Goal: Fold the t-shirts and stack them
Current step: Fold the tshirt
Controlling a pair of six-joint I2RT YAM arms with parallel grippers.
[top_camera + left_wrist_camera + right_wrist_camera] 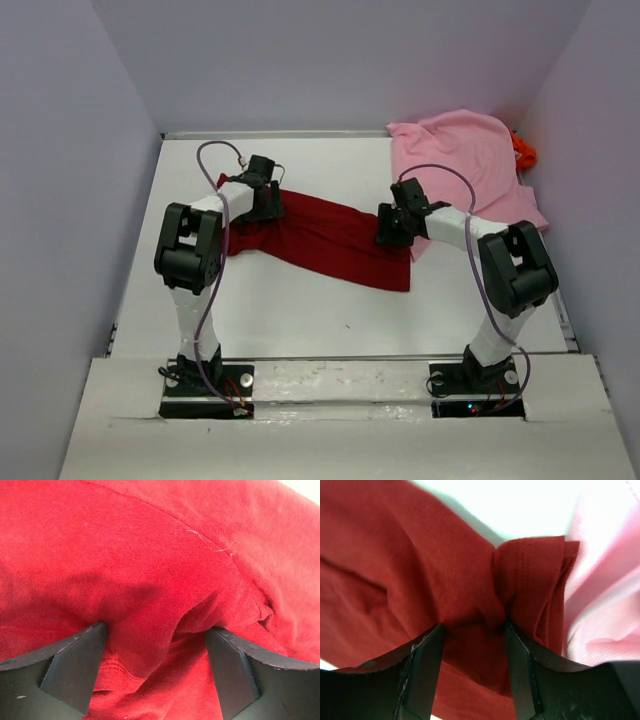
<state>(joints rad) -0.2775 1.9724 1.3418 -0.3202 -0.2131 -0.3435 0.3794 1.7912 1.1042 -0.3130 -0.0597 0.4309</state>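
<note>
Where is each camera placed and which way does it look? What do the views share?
Top external: above and behind the robot, looking down at the table; left arm and right arm show.
Left wrist: on that wrist, looking past the left end effector onto the dark red t-shirt; black fingers show.
Right wrist: likewise, right end effector around a dark red fold, light pink t-shirt beside.
Shared: all see the dark red t-shirt.

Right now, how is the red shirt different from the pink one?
The dark red shirt lies stretched across the middle of the table; the pink shirt is heaped in the far right corner. The left end effector and right end effector have dark red shirt cloth between their fingers, no pink shirt cloth. Both are plain soft cloth, not yet stacked.
</note>
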